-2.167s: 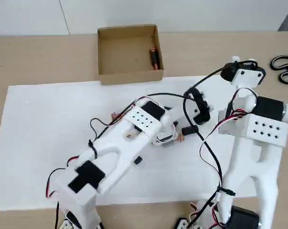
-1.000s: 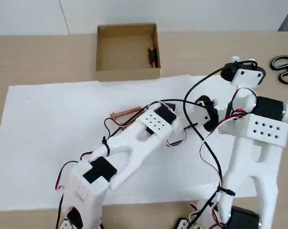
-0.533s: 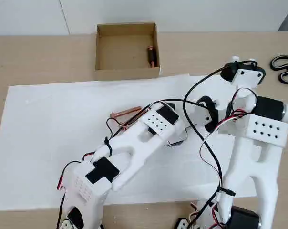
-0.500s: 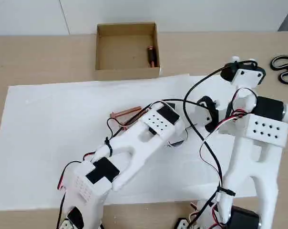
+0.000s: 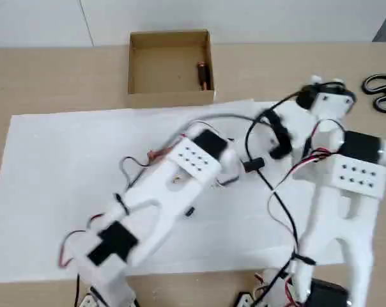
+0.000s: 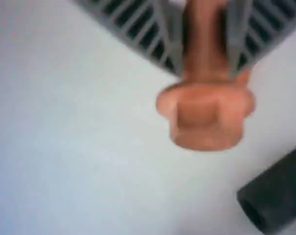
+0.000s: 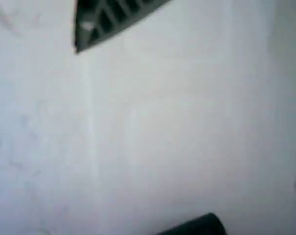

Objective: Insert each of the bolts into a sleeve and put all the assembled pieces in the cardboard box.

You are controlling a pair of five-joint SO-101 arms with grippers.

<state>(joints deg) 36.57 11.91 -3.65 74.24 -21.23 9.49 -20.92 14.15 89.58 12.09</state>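
My left gripper [image 6: 207, 73] is shut on a copper bolt [image 6: 206, 117], head pointing away from the fingers, just above the white sheet. A black sleeve [image 6: 278, 200] lies on the sheet close beside the bolt head; in the high view the sleeve [image 5: 254, 164] is between the two arms. My right gripper [image 5: 268, 148] hangs over the sheet to the right of that sleeve [image 7: 192, 227], open and holding nothing; one ribbed finger [image 7: 109, 19] shows. The cardboard box [image 5: 142, 67] stands at the back with one assembled piece [image 5: 203, 74] by its right wall.
The white sheet [image 5: 59, 179] covers most of the table. A copper piece [image 5: 156, 154] peeks out beside the left arm. Scissors [image 5: 381, 89] lie at the far right edge. Cables run between the two arms near the sleeve.
The left arm has swung its wrist a little to the left and back, still holding the bolt. The right gripper has stayed where it was.
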